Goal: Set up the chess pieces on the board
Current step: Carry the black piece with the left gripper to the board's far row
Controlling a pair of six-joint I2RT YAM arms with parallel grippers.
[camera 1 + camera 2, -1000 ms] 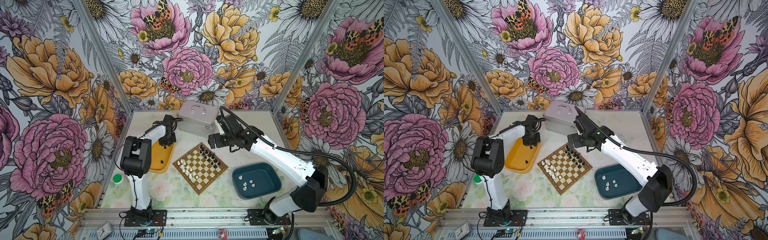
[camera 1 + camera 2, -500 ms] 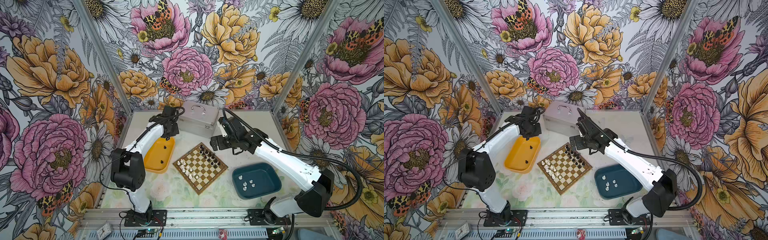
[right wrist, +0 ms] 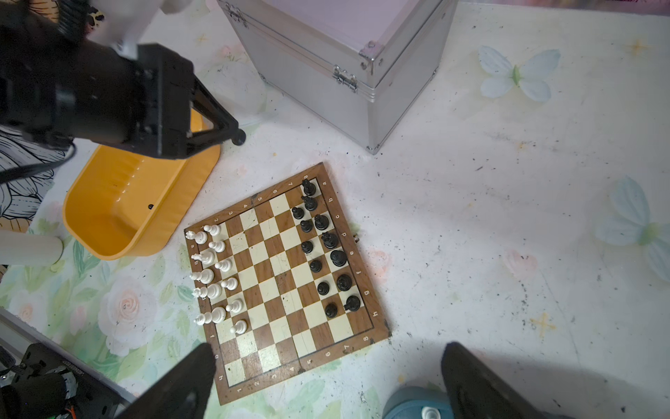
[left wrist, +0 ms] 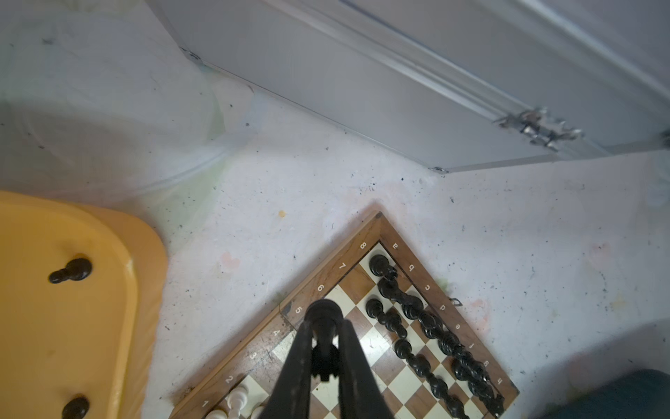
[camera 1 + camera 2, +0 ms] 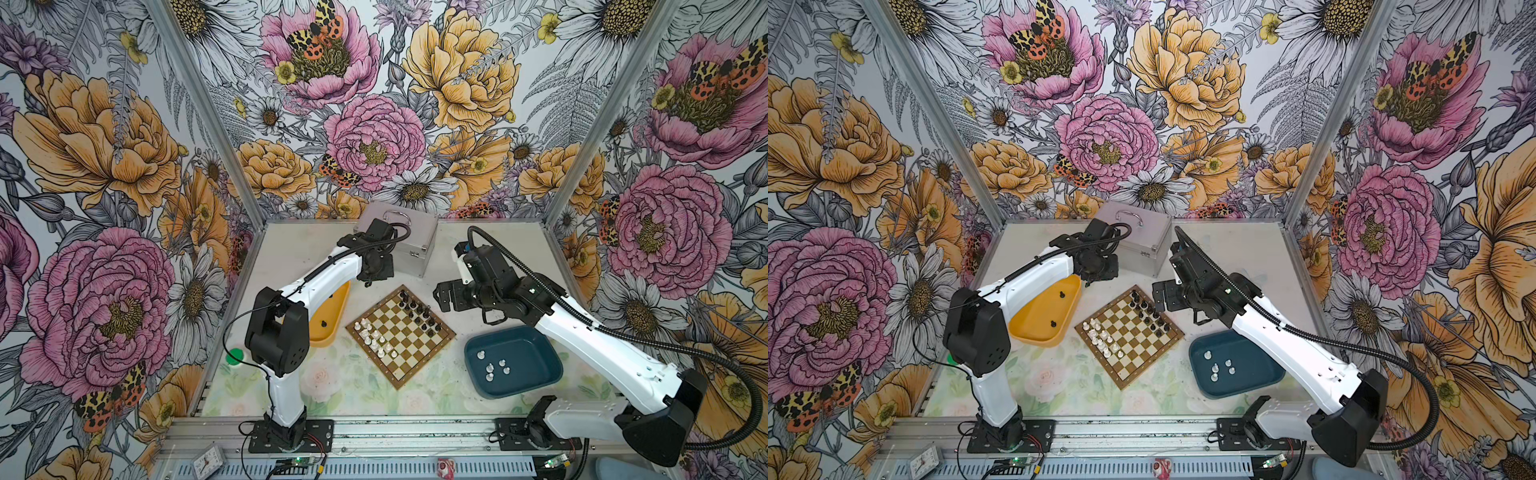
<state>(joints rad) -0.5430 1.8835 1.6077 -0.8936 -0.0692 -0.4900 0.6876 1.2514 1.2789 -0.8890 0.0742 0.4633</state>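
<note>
In both top views the board point(image 5: 405, 338) sits mid-table, turned like a diamond. Black pieces point(image 5: 417, 311) line its far-right edge and white pieces point(image 5: 374, 338) its near-left edge. The left claw point(image 5: 371, 279) hangs just off the board's far corner, in front of the silver case point(image 5: 415, 253). Its own wrist hides the tips, so its grip cannot be read from up here. The left arm covers much of the yellow tray point(image 5: 334, 303). The right claw point(image 5: 442, 298) hovers beside the board's right corner, spread wide and holding nothing. Loose white pieces point(image 5: 490, 365) lie in the teal tray point(image 5: 523, 361).

Left wrist view, and there it is: the fingers point(image 4: 297, 366) pinch a black piece point(image 4: 322, 313), drawn in narrow, seen over the board's edge by the 5 and 6 marks. Two black pawns point(image 4: 70, 270) lie in the yellow tray, one cut by the frame edge. Only about half of the board shows, and its back-row pieces overlap, so their kinds are hard to tell.

Right wrist view: the whole board is in frame. The right claw's fingers point(image 3: 188, 381) poke in far apart, tips only. The teal tray is a mere sliver at the edge.
</note>
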